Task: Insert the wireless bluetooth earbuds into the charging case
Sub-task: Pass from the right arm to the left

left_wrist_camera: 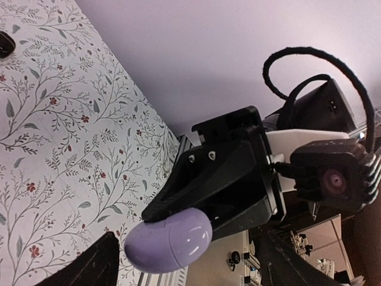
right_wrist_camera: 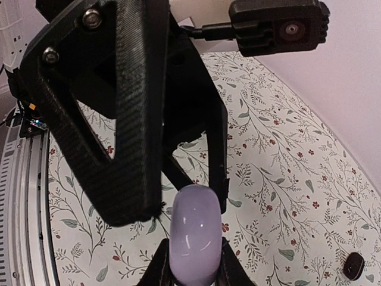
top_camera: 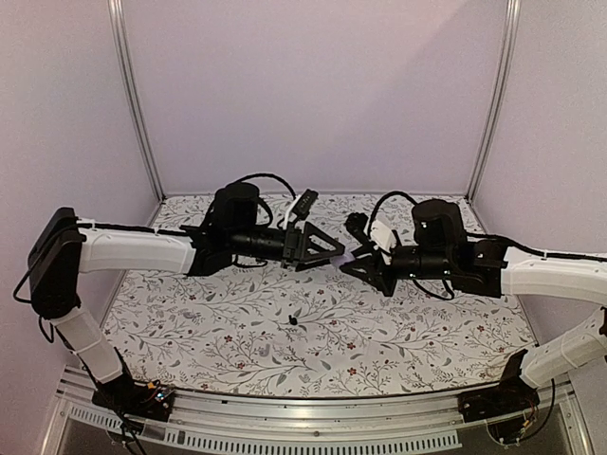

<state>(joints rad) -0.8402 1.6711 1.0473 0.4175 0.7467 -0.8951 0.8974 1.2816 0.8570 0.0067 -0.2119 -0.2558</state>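
My right gripper [top_camera: 355, 258] [right_wrist_camera: 194, 265] is shut on the charging case [right_wrist_camera: 194, 229], a smooth lavender oval with a seam, and holds it in the air above the cloth. My left gripper [top_camera: 332, 248] [left_wrist_camera: 189, 253] is open, tip to tip with the right one. Its two black fingers [right_wrist_camera: 119, 119] stand on either side of the case's free end [left_wrist_camera: 169, 241], apart from it. One tiny black earbud [top_camera: 293, 320] lies on the cloth below the grippers. It also shows in the right wrist view [right_wrist_camera: 354, 266] and the left wrist view [left_wrist_camera: 5, 43]. The other earbud is not visible.
A floral patterned cloth [top_camera: 218, 313] covers the table. Pale walls with metal posts [top_camera: 137, 104] close in the back and sides. An aluminium rail [top_camera: 313, 412] runs along the near edge by the arm bases.
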